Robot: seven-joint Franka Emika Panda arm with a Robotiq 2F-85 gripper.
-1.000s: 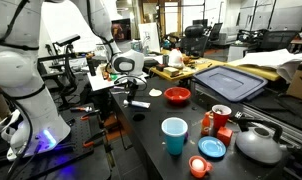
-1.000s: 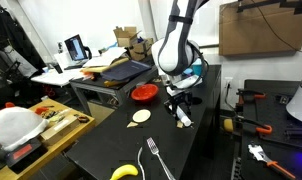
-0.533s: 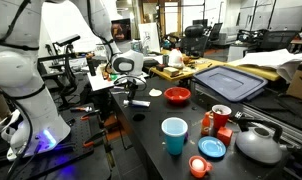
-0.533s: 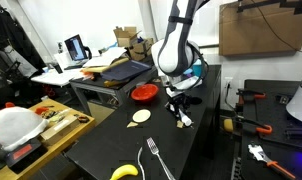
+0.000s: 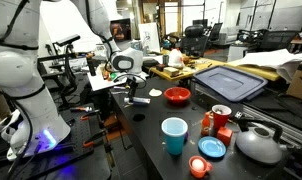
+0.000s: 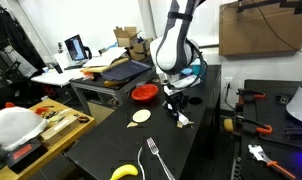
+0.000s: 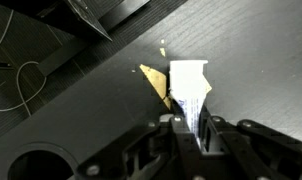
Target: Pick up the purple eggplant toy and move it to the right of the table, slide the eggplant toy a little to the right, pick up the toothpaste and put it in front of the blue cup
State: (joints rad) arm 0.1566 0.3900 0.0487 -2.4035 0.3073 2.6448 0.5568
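Note:
In the wrist view the toothpaste [image 7: 188,85], a white tube with printed stripes, lies on the black table [image 7: 251,50] with its near end pinched between my fingers. My gripper [image 7: 188,122] is shut on it. In both exterior views the gripper [image 6: 177,108] [image 5: 131,93] is down at the tabletop near the table's edge, with the toothpaste [image 6: 182,119] poking out below it. The blue cup [image 5: 174,135] stands upright near the front of the table, well apart from the gripper. I cannot make out the eggplant toy in any view.
A red bowl [image 5: 177,95] [image 6: 144,93], a flat blue dish [image 5: 212,148], a red mug [image 5: 220,115] and a metal kettle [image 5: 259,143] stand on the table. A pale round slice [image 6: 141,116], a fork [image 6: 154,160] and a banana [image 6: 125,172] lie nearer that camera.
The jaws have closed from partly open onto the toothpaste. The arm has hardly moved.

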